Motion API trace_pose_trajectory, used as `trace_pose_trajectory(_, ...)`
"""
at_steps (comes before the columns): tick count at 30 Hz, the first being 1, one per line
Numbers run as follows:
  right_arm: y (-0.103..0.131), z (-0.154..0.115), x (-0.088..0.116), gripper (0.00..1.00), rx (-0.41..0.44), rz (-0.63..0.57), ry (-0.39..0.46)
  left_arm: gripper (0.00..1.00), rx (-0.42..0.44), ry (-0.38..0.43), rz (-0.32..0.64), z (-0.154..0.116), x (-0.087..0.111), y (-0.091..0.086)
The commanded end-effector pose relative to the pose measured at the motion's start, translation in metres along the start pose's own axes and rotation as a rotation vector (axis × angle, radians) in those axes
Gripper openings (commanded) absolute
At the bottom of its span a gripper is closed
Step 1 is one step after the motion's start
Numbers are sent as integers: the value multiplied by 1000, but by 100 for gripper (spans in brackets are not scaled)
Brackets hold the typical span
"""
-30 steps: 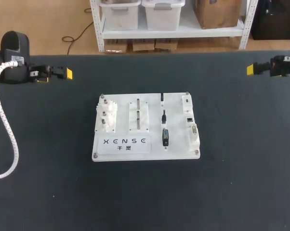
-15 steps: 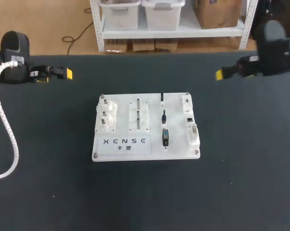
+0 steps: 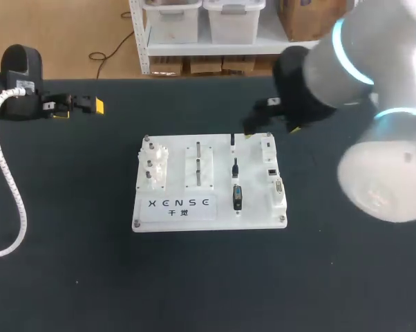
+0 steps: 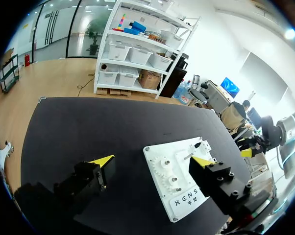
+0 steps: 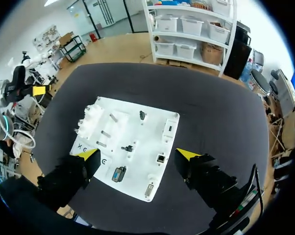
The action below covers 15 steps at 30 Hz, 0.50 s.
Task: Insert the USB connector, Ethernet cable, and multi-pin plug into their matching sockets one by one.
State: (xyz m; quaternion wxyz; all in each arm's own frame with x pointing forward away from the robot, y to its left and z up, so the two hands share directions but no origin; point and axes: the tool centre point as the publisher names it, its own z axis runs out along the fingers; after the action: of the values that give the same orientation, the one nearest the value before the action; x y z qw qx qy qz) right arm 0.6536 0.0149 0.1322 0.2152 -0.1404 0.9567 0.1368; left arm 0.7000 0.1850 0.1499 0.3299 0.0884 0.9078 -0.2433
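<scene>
Multi-pin plug [image 3: 237,198] nearest, on white board [image 3: 253,211]. Ethernet cable [image 3: 234,167] next back, USB connector [image 3: 232,141] farthest (identities judged from matching sockets [image 3: 271,170] in column just beside; none filled yet).

Right gripper [image 5: 137,154] above board, toward far side. Fingers spread wide, nothing held.

Left gripper [image 3: 80,107] far left, well apart from board. Also wide open, empty.

Risks:
- Plugs small and close together; wide fingers may knock neighbour on descent.
- Off-centre pinch would tilt plug, which could then jam at socket mouth.
- Board fixing not visible; insertion push may slide it.
</scene>
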Motion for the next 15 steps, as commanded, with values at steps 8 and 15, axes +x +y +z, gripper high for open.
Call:
trace_pose_trajectory(8,1,49,-24,100,519,97,82,100,0,0,0,0,0,0)
trace_pose_trajectory(15,1,61,-37,100,486,157,77,100,0,0,0,0,0,0)
